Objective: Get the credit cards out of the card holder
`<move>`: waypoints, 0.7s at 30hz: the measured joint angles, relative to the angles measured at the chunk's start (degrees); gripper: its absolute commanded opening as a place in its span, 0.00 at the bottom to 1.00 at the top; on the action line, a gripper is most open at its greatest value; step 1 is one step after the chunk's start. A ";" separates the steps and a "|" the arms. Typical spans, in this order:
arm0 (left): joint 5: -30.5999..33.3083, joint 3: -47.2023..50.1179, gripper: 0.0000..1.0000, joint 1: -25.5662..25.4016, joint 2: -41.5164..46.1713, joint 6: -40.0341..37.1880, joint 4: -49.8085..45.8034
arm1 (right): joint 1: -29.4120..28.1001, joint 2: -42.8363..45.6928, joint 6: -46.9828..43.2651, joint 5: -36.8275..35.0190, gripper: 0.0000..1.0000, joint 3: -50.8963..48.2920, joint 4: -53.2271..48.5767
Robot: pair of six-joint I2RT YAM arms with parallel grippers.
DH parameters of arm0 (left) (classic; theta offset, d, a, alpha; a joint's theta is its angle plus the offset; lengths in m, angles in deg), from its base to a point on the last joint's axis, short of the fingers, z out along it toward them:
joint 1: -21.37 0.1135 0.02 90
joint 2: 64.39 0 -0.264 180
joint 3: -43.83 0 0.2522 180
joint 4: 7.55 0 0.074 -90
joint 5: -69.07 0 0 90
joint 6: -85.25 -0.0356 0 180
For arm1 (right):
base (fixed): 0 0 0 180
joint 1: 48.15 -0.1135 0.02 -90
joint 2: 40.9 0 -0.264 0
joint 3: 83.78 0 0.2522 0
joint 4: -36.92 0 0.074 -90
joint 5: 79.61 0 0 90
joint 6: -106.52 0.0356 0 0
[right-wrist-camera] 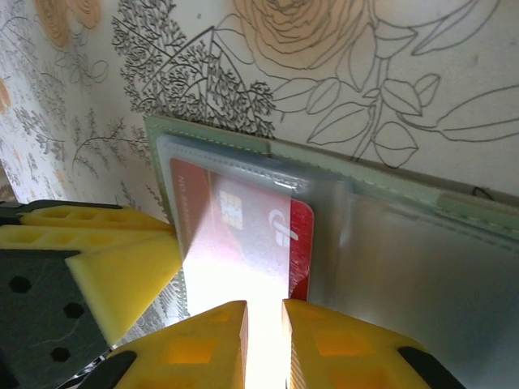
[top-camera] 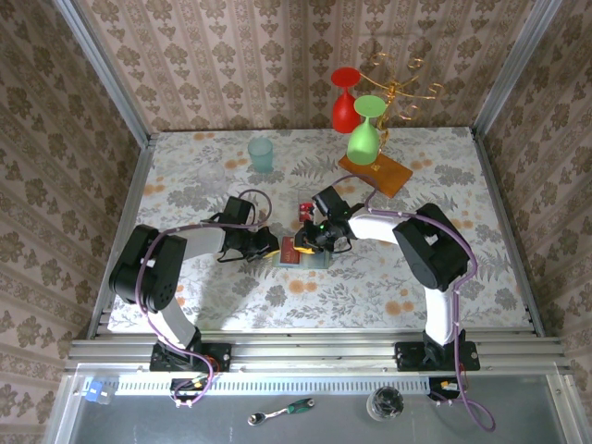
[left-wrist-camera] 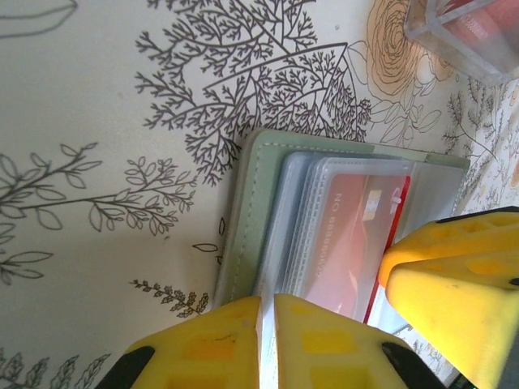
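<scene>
The card holder (top-camera: 298,252) lies open on the flowered tablecloth between both grippers. Its grey-green cover (left-wrist-camera: 247,219) and clear sleeves show in the left wrist view. My left gripper (left-wrist-camera: 267,344) is shut on the holder's near edge, with a pale sleeve sheet pinched in the thin slit between its fingers. A red credit card (right-wrist-camera: 243,227) sits in a sleeve of the holder (right-wrist-camera: 211,134), a bare red strip showing past the sleeve. My right gripper (right-wrist-camera: 265,344) is part open at this card's near edge, with glare over the gap. From above, the left gripper (top-camera: 274,246) and right gripper (top-camera: 313,242) meet at the holder.
An orange-brown wooden slab (top-camera: 375,173) lies behind, under a green glass (top-camera: 363,129), a red glass (top-camera: 345,97) and a gold rack (top-camera: 398,79). A teal cup (top-camera: 261,154) stands at back. A clear box (left-wrist-camera: 470,32) with something red inside sits close beyond the holder.
</scene>
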 measured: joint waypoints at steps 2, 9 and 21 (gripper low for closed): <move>0.00 0.17 0.13 0.00 0.00 0.00 0.24 | 0.02 -0.13 -0.02 0.00 0.22 -0.02 -0.02; 0.02 0.22 0.12 -0.35 0.00 0.04 0.26 | 0.02 -0.11 -1.49 -0.15 0.26 0.00 -0.81; 0.26 0.31 0.12 -1.99 0.00 0.07 0.26 | 0.02 1.33 -3.89 -3.04 0.29 0.00 -3.85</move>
